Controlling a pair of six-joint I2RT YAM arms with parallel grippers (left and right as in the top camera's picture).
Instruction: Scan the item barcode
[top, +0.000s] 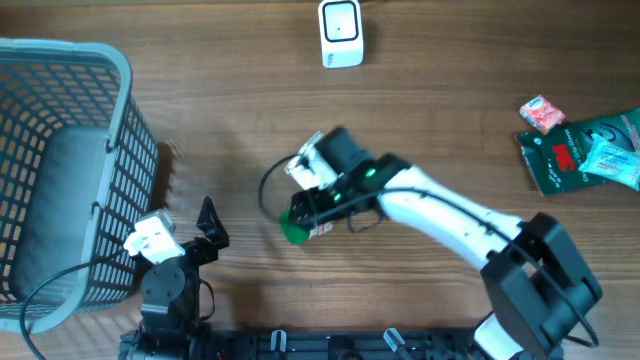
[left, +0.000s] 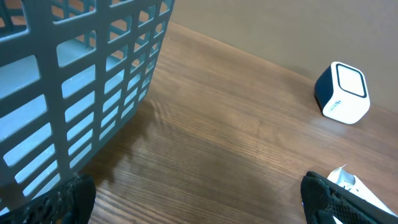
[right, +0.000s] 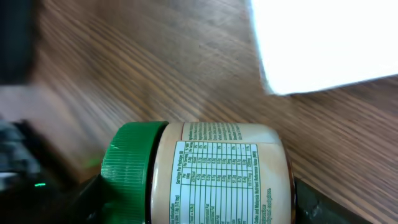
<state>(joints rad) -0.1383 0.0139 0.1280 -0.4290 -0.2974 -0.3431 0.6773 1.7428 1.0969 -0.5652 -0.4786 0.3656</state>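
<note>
A jar (right: 217, 174) with a green lid (right: 127, 171) and a beige nutrition label lies sideways between the fingers of my right gripper (right: 199, 208), which is shut on it. From overhead the green lid (top: 293, 230) shows under that gripper (top: 308, 215) at the table's middle. No barcode shows on the label face in view. The white scanner (top: 341, 33) stands at the far edge, also seen from the left wrist as a white box (left: 343, 93). My left gripper (top: 207, 232) stands open near the front left, nothing between its fingers (left: 323, 196).
A grey mesh basket (top: 70, 50) fills the left side, its wall (left: 81, 74) close to my left gripper. A green packet (top: 570, 160) with smaller packets and a pink one (top: 541, 113) lies at the right edge.
</note>
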